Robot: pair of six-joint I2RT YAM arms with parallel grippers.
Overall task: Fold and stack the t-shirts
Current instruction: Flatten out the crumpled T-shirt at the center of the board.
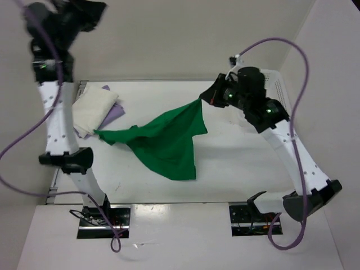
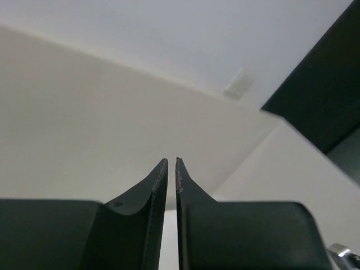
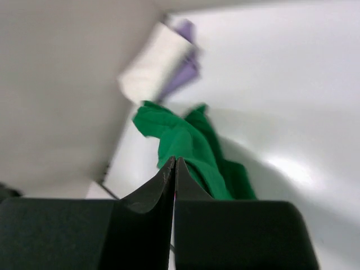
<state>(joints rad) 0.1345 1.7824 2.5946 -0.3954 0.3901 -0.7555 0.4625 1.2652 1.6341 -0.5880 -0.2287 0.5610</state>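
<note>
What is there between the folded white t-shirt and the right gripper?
The green t-shirt spans that stretch in the top view: one corner is pinched in the right gripper, its far tip reaches toward the white t-shirt.

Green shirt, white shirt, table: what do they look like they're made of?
Green shirt: soft matte cloth, likely cotton knit; it drapes and creases. White shirt: similar cloth, folded flat. Table: hard smooth white surface, slight sheen in the right wrist view; laminate or paint, unclear.

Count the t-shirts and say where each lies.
3. The white t-shirt lies folded at the far left, on top of the lavender t-shirt; the green t-shirt sprawls mid-table, one corner pinched in the right tool. No others visible.
</note>
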